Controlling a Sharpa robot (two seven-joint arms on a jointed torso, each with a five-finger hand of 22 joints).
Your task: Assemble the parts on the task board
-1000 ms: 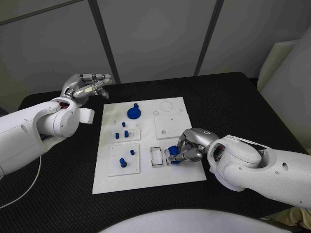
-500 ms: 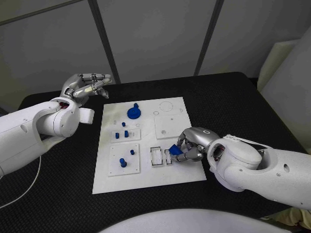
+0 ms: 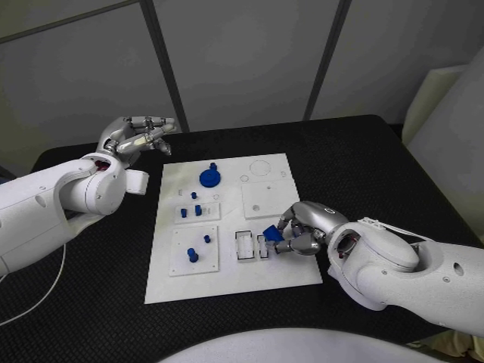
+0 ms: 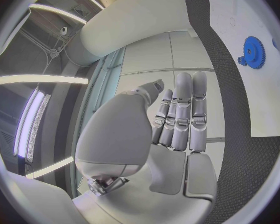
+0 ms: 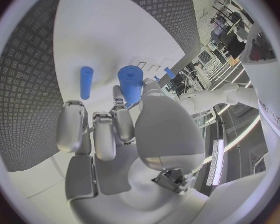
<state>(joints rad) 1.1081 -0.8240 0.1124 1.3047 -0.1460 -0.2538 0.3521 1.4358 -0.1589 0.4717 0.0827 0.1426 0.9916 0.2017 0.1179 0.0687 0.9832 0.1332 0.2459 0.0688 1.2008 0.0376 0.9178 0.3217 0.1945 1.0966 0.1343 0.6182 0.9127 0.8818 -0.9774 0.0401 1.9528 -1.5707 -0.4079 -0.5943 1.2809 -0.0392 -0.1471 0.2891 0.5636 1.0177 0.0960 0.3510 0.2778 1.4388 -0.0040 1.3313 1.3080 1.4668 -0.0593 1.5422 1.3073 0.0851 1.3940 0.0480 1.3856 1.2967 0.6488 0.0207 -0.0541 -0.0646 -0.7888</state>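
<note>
The right hand (image 3: 296, 233) sits low over the board's (image 3: 226, 280) near right part, its arm coming in from the right. Its fingers are curled round a short blue cylinder (image 3: 273, 232), pinched between thumb and fingers just above the board, beside two small rectangular slots (image 3: 246, 246). In the right wrist view the hand (image 5: 115, 129) holds that cylinder (image 5: 131, 83) at its fingertips, with a thinner blue peg (image 5: 85, 82) standing on the board (image 5: 96, 40) close by.

The left hand (image 3: 138, 132) is raised off the far left corner of the board, over the black table (image 3: 373, 166), well apart from every part. Its fingers lie straight and close together, bent slightly forward, holding nothing; the left wrist view shows the palm (image 4: 177, 129) flat with the fingers side by side.

No writing can be read on the board.

On the board, a blue gear (image 3: 209, 176) with a small knob beside it lies at the far left; the same gear (image 4: 254, 52) shows in the left wrist view. Nearer, one inset plate carries two small blue pegs (image 3: 197, 208) and another carries two (image 3: 199, 248). A plain white square plate (image 3: 268, 198) lies right of centre.
</note>
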